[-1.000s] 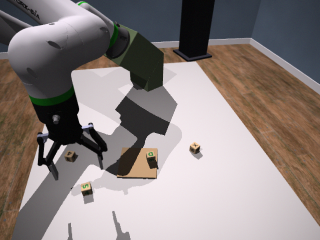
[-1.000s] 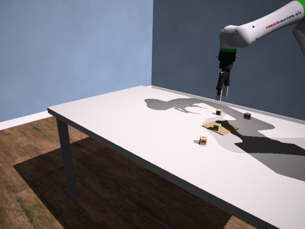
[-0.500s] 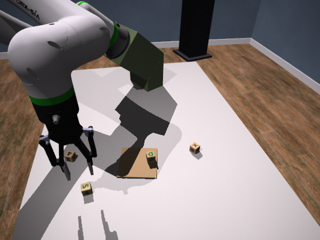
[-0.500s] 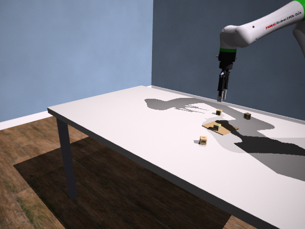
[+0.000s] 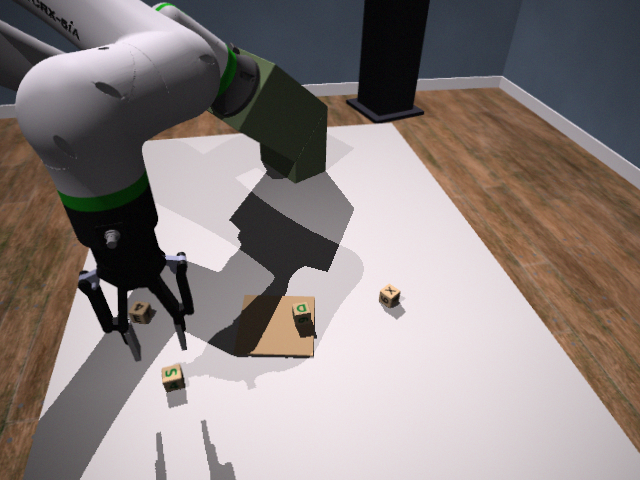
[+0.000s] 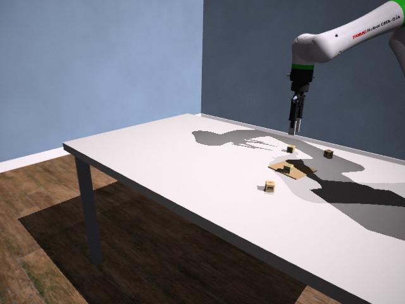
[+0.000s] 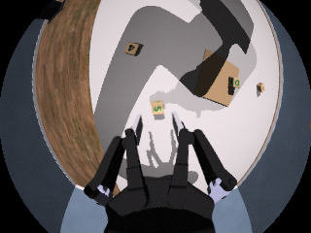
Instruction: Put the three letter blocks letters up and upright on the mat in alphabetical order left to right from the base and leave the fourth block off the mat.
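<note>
The tan mat (image 5: 276, 325) lies flat on the white table, partly in the arm's shadow. The D block (image 5: 302, 312) sits on the mat near its right edge. The X block (image 5: 389, 296) lies on the table to the right of the mat. The S block (image 5: 172, 377) lies to the left of the mat, near the front. A block with a 4 on top (image 5: 140, 312) lies further left. My gripper (image 5: 158, 345) hangs well above the table, roughly over the S block (image 7: 157, 109). Its fingers stand partly apart with nothing between them.
The table's left edge runs close to the 4 block (image 7: 134, 47). A black pillar (image 5: 390, 56) stands on the floor beyond the table's far end. In the exterior view the gripper (image 6: 292, 130) hovers above the S block (image 6: 290, 149) near the far table edge.
</note>
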Robot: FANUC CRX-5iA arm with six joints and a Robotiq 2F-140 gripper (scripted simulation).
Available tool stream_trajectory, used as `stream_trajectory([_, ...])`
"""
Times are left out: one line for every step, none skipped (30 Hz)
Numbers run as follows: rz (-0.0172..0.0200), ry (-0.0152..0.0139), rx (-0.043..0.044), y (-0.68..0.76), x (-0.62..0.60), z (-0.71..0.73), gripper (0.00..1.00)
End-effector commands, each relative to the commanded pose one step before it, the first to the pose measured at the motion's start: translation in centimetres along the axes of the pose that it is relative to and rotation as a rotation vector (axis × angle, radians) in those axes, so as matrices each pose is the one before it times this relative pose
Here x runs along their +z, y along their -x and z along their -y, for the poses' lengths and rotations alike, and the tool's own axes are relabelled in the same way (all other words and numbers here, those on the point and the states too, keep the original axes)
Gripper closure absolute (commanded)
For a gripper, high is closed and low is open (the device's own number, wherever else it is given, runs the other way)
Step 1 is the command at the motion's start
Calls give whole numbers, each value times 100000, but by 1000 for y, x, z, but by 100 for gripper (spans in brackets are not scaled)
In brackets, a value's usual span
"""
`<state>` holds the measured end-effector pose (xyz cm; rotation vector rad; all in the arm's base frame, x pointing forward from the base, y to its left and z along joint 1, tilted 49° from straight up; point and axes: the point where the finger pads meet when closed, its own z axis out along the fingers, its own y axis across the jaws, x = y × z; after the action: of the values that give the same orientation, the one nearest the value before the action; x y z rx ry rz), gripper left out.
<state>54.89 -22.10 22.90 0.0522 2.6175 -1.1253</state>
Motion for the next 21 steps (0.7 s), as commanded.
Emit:
stream_trajectory([44, 3, -2, 19, -24, -8, 60])
stream_trajectory([0, 0, 0, 0, 0, 0, 60])
stream_trajectory([0, 0, 0, 0, 0, 0, 60])
stream_trajectory([0, 0, 0, 0, 0, 0, 60])
stream_trajectory([0, 0, 0, 0, 2, 0, 60])
stream_trajectory([0, 1, 0, 0, 4, 0, 60])
stream_trajectory([-1, 2, 1, 0, 8, 0, 60])
stream_trajectory([-1, 4, 1, 0, 12, 0, 60])
stream_trajectory([-2, 6, 2, 1, 18, -1, 60])
stream_trajectory([-2, 8, 2, 1, 24, -1, 60])
stream_trajectory([-3, 10, 3, 1, 30, -1, 60])
stream_trajectory([-4, 12, 4, 1, 37, -1, 60])
stream_trajectory([-4, 15, 4, 1, 45, -2, 60])
stream_trajectory([-5, 17, 5, 1, 53, -2, 60])
stream_trajectory([-6, 20, 6, 1, 61, -2, 60])
stream_trajectory([-7, 23, 7, 2, 69, -3, 60])
stream_trajectory([-8, 26, 8, 2, 77, -3, 60])
stream_trajectory([-3, 12, 4, 2, 87, -3, 60])
stream_trajectory([0, -1, 0, 3, 97, -3, 60])
stream_trajectory([0, 0, 0, 0, 0, 0, 60])
stream_trajectory([0, 0, 0, 0, 0, 0, 60])
